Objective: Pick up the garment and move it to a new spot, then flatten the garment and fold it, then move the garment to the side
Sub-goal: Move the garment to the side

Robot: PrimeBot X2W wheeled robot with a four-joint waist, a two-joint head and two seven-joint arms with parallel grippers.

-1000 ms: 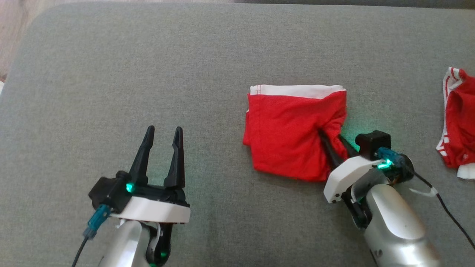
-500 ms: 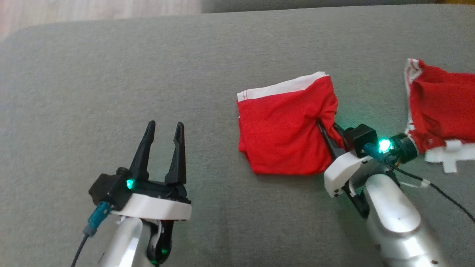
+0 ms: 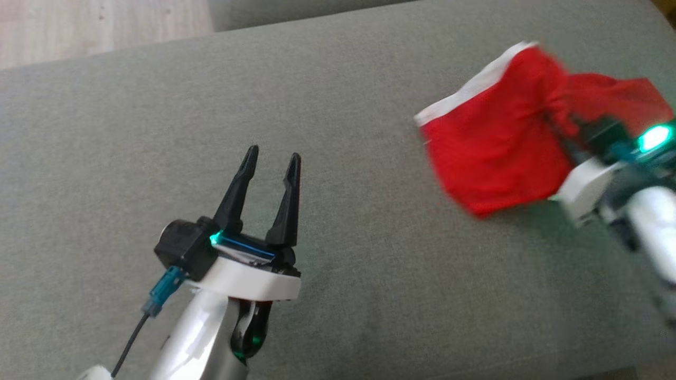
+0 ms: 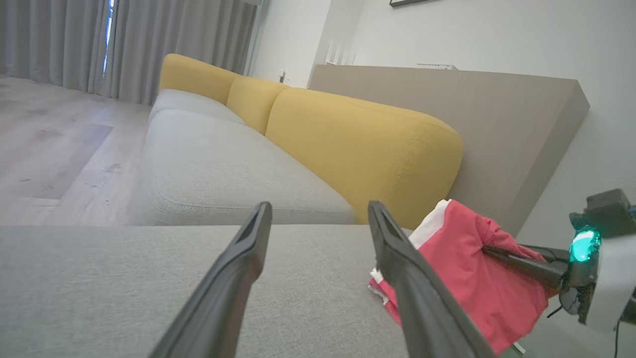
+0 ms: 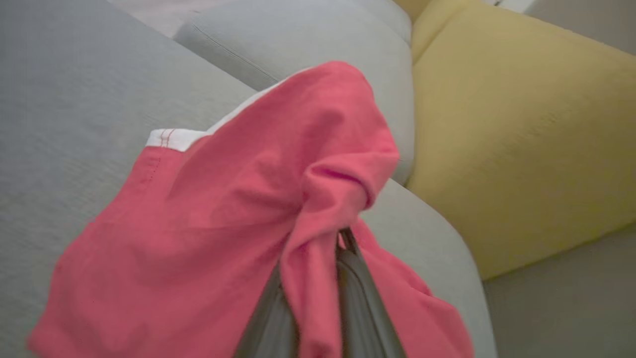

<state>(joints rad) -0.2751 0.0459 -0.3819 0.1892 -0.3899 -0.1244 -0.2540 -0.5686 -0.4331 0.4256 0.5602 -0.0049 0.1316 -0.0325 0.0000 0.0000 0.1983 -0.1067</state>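
Your left tool (image 3: pixel 273 154) has two long, black, tapered fingers (image 3: pixel 235 195) rising from a black base (image 3: pixel 185 248) with a small green light (image 3: pixel 214 238). Below sits a white plastic collar (image 3: pixel 248 279) on a silver forearm (image 3: pixel 195 338). A teal plug (image 3: pixel 163 295) trails a thin black cable (image 3: pixel 130 340). Your right tool (image 4: pixel 489 250) shows matching dark fingers, a green lamp (image 4: pixel 584 244) and a white housing (image 4: pixel 613 283).

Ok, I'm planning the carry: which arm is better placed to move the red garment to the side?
Right. The right gripper is shut on the red garment at its bunched edge. The left gripper stands open and empty above the grey cushion, apart from the cloth.
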